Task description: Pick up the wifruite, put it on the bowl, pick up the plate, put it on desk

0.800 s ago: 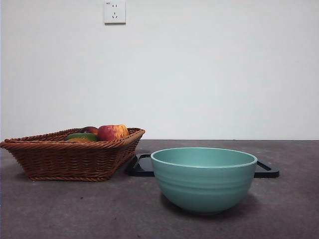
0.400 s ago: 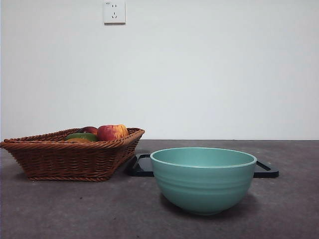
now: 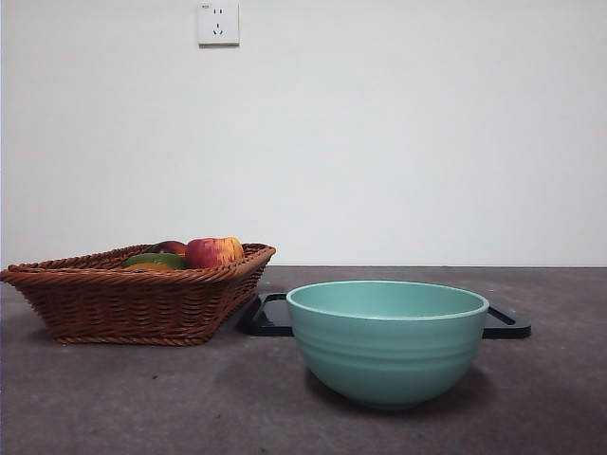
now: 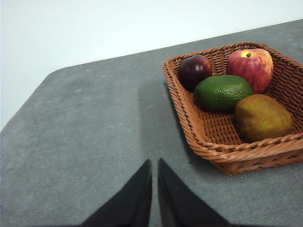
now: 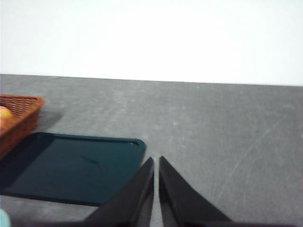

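Note:
The wifruite [image 4: 262,117], a brownish-olive oval fruit, lies in the wicker basket [image 4: 199,137] beside a green fruit [image 4: 221,92], a red apple [image 4: 251,66] and a dark plum [image 4: 194,70]. The empty teal bowl [image 3: 387,341] stands on the desk [image 3: 142,398], right of the basket [image 3: 133,299]. Behind it lies the plate [image 3: 268,318], a flat dark tray [image 5: 71,168]. My left gripper [image 4: 154,163] hovers shut over bare desk beside the basket. Past the plate's corner, my right gripper [image 5: 156,161] is shut too. Neither arm shows in the front view.
A white wall with a socket [image 3: 218,23] backs the desk. The desk's rounded corner [image 4: 52,78] lies beyond the left gripper. Bare desk stretches right of the plate [image 5: 227,142] and in front of the basket.

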Action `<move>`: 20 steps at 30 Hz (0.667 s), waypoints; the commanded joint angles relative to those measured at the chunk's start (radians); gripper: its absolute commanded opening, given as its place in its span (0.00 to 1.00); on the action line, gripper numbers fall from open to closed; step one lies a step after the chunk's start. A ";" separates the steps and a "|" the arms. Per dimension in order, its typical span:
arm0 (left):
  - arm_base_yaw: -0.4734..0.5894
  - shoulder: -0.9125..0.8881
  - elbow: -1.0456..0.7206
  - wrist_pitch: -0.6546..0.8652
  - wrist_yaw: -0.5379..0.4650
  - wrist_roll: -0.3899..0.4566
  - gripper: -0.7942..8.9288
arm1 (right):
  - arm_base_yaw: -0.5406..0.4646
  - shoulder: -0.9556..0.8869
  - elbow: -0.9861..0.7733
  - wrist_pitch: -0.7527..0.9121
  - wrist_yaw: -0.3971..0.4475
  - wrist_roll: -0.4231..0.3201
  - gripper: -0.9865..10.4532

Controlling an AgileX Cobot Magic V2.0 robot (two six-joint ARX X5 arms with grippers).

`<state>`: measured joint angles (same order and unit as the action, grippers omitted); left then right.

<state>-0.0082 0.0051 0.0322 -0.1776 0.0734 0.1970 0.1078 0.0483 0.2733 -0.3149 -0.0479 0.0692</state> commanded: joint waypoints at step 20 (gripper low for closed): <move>0.002 -0.002 -0.021 -0.009 -0.003 -0.001 0.10 | -0.103 -0.045 -0.262 0.136 0.056 0.073 0.09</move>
<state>-0.0082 0.0051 0.0322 -0.1776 0.0734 0.1967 0.0090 0.0067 0.0170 -0.1726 0.0040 0.1326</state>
